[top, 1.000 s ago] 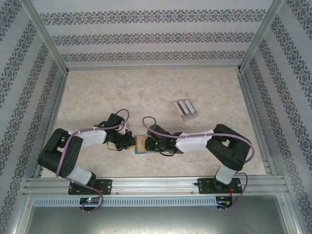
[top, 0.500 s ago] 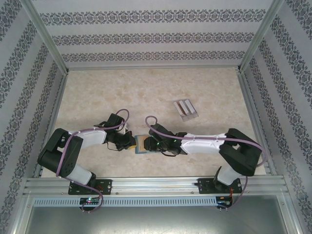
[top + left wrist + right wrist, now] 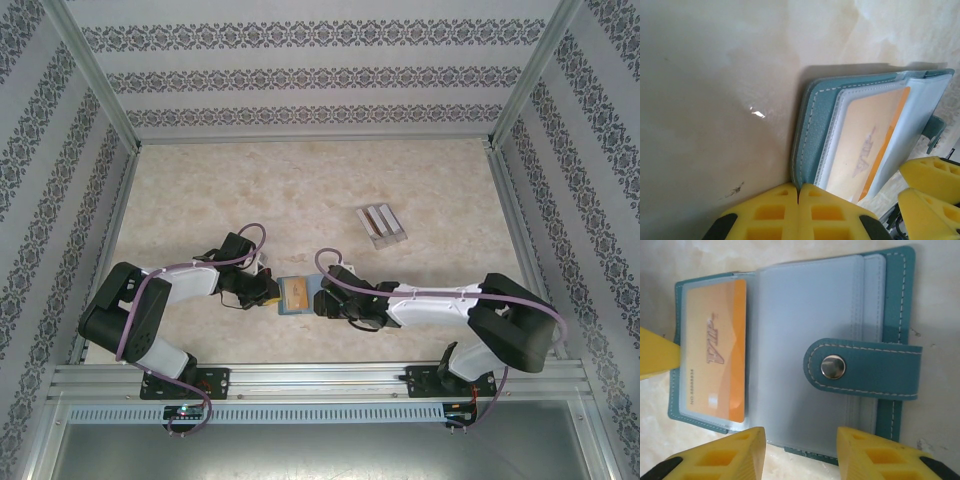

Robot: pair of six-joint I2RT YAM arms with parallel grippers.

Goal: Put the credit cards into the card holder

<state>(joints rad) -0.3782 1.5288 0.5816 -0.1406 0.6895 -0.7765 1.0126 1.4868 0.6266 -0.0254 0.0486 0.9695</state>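
Opening right fingers (image 3: 725, 457), back from card holder (image 3: 895, 300)

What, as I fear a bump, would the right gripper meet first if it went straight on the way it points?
Probably the card holder: it lies open directly ahead of the right gripper, its near edge between the spread jaws. The gap is hard to judge.

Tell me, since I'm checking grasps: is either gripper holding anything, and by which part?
The left gripper pinches the card holder by its teal cover's edge; the right gripper is open, holding nothing.
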